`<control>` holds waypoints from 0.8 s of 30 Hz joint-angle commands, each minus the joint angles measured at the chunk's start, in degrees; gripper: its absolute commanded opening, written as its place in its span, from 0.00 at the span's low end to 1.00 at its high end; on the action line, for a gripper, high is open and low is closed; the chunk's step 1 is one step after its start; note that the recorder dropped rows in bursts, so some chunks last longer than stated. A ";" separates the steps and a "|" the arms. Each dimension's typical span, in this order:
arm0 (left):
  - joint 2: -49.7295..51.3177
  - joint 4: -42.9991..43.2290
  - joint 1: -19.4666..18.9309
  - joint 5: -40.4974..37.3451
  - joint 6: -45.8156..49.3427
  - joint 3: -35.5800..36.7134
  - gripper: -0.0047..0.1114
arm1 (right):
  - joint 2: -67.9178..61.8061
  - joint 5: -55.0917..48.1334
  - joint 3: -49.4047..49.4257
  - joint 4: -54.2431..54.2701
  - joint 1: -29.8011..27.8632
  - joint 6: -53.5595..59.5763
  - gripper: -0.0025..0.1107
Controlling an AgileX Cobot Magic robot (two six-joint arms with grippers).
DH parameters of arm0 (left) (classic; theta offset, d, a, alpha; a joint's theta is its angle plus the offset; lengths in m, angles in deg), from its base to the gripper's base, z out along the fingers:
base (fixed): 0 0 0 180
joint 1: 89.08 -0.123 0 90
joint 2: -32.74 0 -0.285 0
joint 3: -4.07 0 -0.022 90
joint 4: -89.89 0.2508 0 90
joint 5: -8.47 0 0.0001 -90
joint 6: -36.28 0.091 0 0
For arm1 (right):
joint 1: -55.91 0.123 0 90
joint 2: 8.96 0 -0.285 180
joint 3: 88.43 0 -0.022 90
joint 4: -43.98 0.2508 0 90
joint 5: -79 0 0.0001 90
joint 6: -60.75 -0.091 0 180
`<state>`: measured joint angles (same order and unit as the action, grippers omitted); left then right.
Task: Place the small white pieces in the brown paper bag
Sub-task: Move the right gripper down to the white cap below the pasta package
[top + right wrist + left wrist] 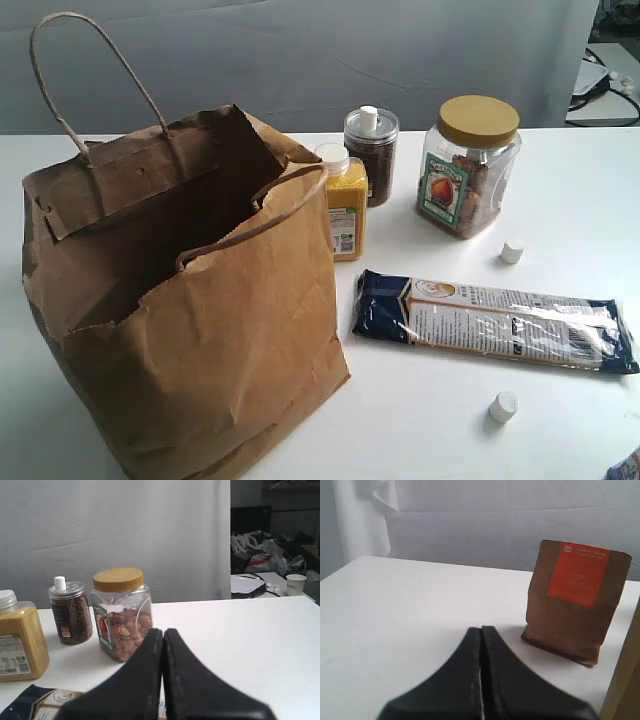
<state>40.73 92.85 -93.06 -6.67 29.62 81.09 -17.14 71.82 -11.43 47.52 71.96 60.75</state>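
The brown paper bag stands open on the left of the white table, handles up; a strip of its side shows in the left wrist view. Two small white pieces lie on the table: one beside the nut jar, one near the front edge. A third is not in view. Neither wrist view shows a piece. My left gripper is shut and holds nothing, high over bare table. My right gripper is also shut and holds nothing, pointing toward the nut jar. Neither gripper shows in the exterior view.
A yellow bottle with a white cap, a dark jar and the tan-lidded nut jar stand behind the bag's right side. A blue and white packet lies between the two pieces. A brown pouch with an orange label stands ahead of my left gripper.
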 commanded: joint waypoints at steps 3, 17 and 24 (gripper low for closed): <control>-0.20 -0.45 0.23 0.17 -0.23 0.20 0.04 | 0.39 0.07 0.22 3.99 -0.13 -2.45 0.02; -0.20 -0.45 0.23 0.17 -0.23 0.20 0.04 | -29.97 -7.61 -13.93 2.29 6.76 -15.21 0.02; -0.20 -0.45 0.23 0.17 -0.23 0.20 0.04 | -52.16 -21.43 -30.48 -2.91 18.49 -15.21 0.02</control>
<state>40.73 92.85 -93.06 -6.67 29.62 81.09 -61.74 55.73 -36.96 46.95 87.10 45.76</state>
